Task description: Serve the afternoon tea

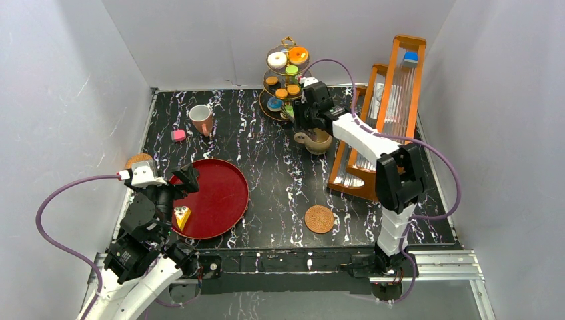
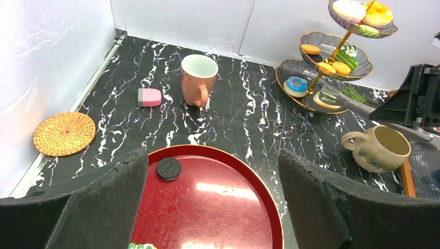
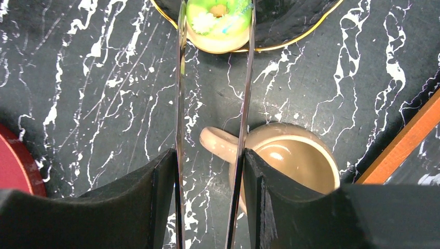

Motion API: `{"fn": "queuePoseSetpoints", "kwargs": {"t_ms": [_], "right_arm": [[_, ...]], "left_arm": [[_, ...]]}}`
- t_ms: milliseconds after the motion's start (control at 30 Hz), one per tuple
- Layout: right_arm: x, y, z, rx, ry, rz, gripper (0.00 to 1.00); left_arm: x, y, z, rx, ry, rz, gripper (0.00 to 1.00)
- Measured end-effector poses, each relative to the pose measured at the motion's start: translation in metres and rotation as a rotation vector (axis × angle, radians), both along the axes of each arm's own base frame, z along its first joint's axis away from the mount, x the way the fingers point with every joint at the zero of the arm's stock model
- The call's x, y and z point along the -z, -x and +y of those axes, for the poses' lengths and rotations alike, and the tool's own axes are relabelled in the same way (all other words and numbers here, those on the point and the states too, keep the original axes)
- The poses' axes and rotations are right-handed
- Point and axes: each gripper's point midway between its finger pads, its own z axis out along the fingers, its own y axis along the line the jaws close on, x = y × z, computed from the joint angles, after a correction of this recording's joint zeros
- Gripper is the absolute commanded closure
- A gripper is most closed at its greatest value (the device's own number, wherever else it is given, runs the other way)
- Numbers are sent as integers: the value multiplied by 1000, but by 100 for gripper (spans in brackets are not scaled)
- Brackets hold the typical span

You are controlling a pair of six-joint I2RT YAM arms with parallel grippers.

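Note:
My right gripper (image 3: 207,171) is shut on the metal tongs (image 3: 180,104). The tongs' two arms reach forward and flank a green donut (image 3: 218,23) at the rim of the gold three-tier stand's (image 1: 286,73) bottom plate. Just below them stands the beige mug (image 3: 290,161), upright on the table. The left gripper (image 2: 212,176) hangs open and empty over the red tray (image 1: 226,200), where a dark cookie (image 2: 168,168) and a yellow cake slice (image 1: 181,217) lie. A pinkish mug with a white inside (image 2: 197,78) and a pink pastry (image 2: 149,97) sit at the back left.
One woven coaster (image 2: 64,133) lies by the left wall, another (image 1: 319,219) near the front centre. A tall wooden rack (image 1: 393,100) fills the right side behind my right arm. Several pastries fill the stand's tiers.

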Motion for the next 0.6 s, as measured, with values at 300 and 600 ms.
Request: {"fn": "queuePoseSetpoints", "kwargs": {"t_ms": [300, 600], "right_arm": [[35, -18, 8, 11, 31, 31, 43], [38, -25, 5, 20, 56, 8, 39]], "left_arm": [[0, 0, 0, 0, 0, 0, 8], [0, 0, 0, -1, 0, 0, 8]]}}
